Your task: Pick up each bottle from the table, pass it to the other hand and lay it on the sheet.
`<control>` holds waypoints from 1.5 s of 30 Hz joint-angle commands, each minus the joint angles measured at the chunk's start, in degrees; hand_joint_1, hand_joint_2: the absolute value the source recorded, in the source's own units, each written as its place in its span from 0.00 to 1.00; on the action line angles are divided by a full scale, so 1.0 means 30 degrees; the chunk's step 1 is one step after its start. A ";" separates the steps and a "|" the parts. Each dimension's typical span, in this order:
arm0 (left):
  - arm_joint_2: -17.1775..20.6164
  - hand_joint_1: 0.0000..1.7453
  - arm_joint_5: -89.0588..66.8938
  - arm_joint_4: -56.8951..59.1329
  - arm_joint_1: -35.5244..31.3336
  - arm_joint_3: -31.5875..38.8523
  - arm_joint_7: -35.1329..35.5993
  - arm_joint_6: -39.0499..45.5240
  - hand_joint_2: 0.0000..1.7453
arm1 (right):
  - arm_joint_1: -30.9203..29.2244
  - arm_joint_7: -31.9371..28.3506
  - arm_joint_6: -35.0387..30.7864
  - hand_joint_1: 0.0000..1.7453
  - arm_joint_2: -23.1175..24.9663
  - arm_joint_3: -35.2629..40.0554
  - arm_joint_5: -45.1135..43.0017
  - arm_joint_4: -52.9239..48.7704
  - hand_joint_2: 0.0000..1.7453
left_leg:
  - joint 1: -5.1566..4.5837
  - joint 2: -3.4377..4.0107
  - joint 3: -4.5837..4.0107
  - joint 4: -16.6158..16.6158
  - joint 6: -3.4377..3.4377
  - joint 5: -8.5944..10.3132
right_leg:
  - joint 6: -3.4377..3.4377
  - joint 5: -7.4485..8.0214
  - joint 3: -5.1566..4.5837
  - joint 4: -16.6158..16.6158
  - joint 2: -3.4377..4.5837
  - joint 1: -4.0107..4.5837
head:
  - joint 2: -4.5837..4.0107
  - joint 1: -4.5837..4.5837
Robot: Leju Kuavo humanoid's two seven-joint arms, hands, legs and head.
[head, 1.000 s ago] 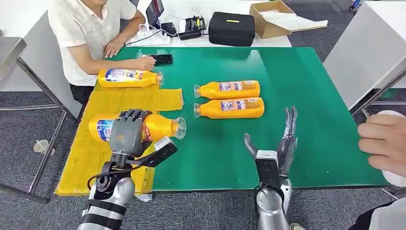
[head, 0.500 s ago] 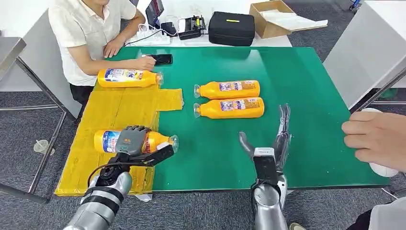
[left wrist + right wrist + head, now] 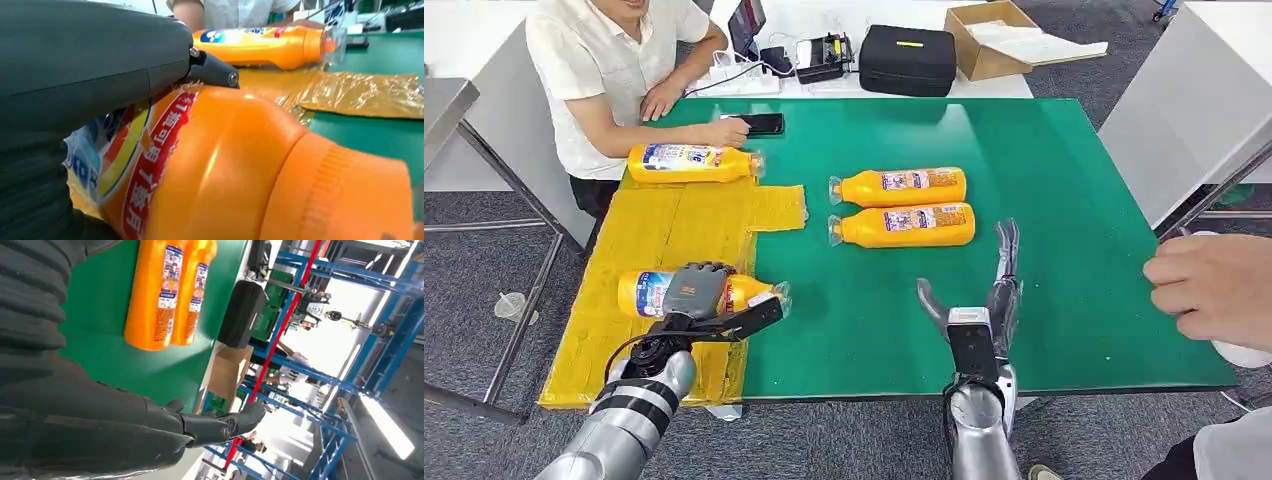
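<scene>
I have the left hand (image 3: 696,290) wrapped over the held bottle (image 3: 704,295), lower left of frame, lying on its side on the yellow sheet (image 3: 664,225). Its cap pokes past the sheet's edge toward the green. Before I let go I want the body fully seated and unable to roll, then lift the fingers straight off. Right hand (image 3: 984,310) hovers lower centre, fingers spread, holding nothing. Next targets, the two bottles (image 3: 902,205), lie side by side mid-surface; another bottle (image 3: 692,162) sits at the sheet's far end. Green surface (image 3: 1044,170); a seated person (image 3: 614,70) upper left, someone's hand (image 3: 1214,295) at right edge.
</scene>
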 commanded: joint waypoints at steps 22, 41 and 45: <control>0.0599 0.00 0.0380 0.4856 -0.2222 0.1191 -0.0565 -0.4957 1.00 | -0.2102 -0.0409 -0.0683 0.00 -0.1097 0.0511 -0.1488 0.4503 1.00 | 0.0002 0.0014 0.0177 -0.0034 -0.0016 0.0001 | -0.0057 0.0009 0.0175 -0.0018 0.0025 0.0013 | 0.0000 0.0000; -0.1146 0.00 0.4607 -1.0017 0.5210 -0.2477 -0.3471 -0.1547 1.00 | 0.0379 -0.0409 0.1724 0.00 -0.0206 -0.0157 -0.1394 -0.0324 1.00 | -0.0013 -0.0072 0.0111 0.0022 -0.0017 -0.0016 | -0.0052 -0.0042 0.0113 0.0033 -0.0072 -0.0002 | 0.0000 0.0000; -0.1204 0.00 0.5242 -1.0389 0.5428 -0.2748 -0.4002 -0.0857 1.00 | 0.0562 -0.0409 0.2640 0.00 -0.0672 0.0649 -0.3390 -0.0969 1.00 | -0.0005 -0.0044 0.0054 0.0030 -0.0023 -0.0033 | -0.0069 -0.0046 0.0056 0.0041 -0.0048 0.0009 | 0.0000 0.0000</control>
